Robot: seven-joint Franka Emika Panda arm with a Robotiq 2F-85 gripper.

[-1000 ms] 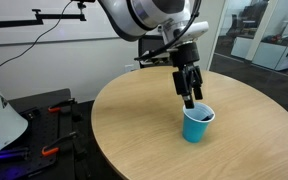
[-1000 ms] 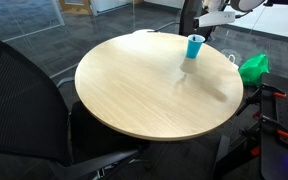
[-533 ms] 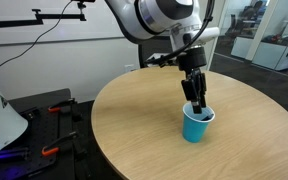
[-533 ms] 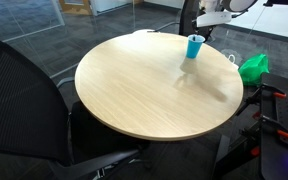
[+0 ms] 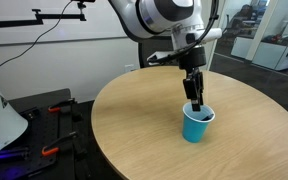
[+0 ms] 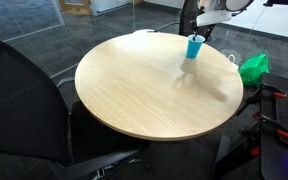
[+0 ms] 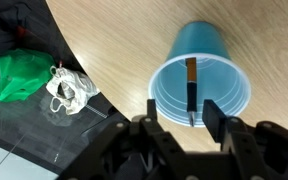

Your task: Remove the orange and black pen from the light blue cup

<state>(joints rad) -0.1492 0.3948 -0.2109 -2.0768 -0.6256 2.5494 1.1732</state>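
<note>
Gripper dipping into light blue cup on round table; fingers standing apart, gripping nothing; orange and black pen leaning toward cup's 6 o'clock wall

Open tabletop lies all round the light blue cup; its rim hems the tool

- Bright, even indoor light; only faint, soft shadows on the table.
- Exterior views low-resolution, slightly soft.
- Wrist view: cup sharp, jaws dark and blurred at bottom edge.
</note>
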